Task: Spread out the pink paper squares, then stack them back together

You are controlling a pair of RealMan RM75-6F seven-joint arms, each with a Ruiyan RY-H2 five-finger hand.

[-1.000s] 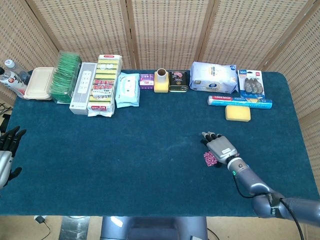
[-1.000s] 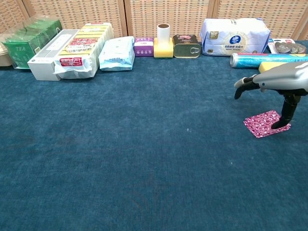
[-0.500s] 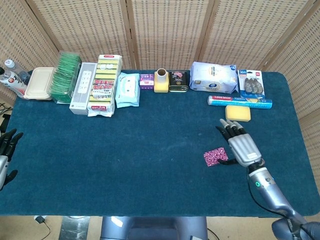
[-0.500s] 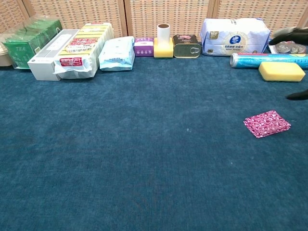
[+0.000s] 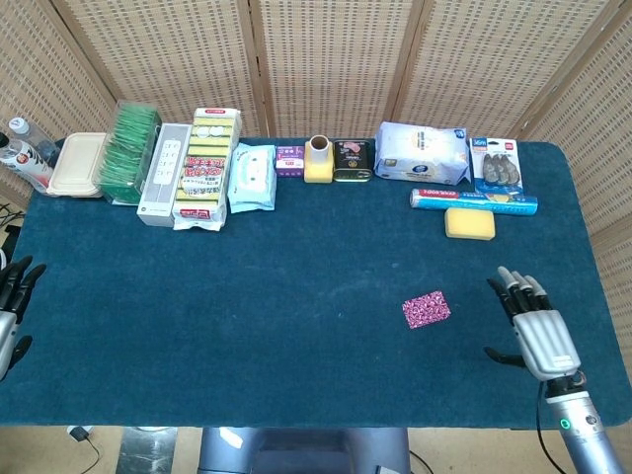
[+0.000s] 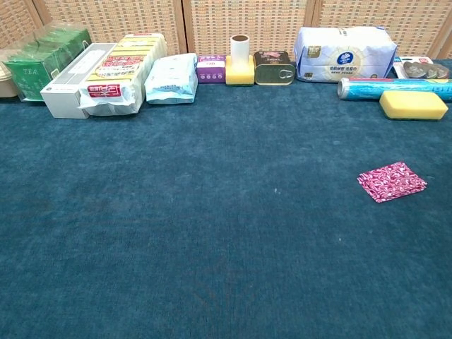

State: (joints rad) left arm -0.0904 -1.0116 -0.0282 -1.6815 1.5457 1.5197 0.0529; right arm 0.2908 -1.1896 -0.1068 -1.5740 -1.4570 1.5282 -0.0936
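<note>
**A:** The pink paper squares (image 5: pixel 426 309) are lying as one neat pile on the blue tabletop (image 5: pixel 296 276), right of centre and well short of the row of goods along the back edge. Nothing is touching them.

**B:** And the hands?

**A:** The right hand (image 5: pixel 534 329) is hovering to the right of the pile, apart from it, fingers (image 5: pixel 511 288) spread and holding nothing. The left hand (image 5: pixel 10 306) is showing only at the far left edge; its fingers are looking splayed and empty too.

**B:** So how is the task standing?

**A:** Judging by the single tidy pile, either the spreading is not yet begun or the restacking is finished; the pictures are not settling which.

**B:** What is threatening to go wrong?

**A:** If the squares are going to be fanned out, thin paper on a napped cloth is likely resisting: a fingertip pressing too hard is dragging the whole pile rather than one sheet, and too light a touch is slipping over the top. The yellow sponge (image 5: pixel 469 223) and the foil roll (image 5: pixel 474 200) are sitting behind, so a wide sweep is risking a knock.
</note>
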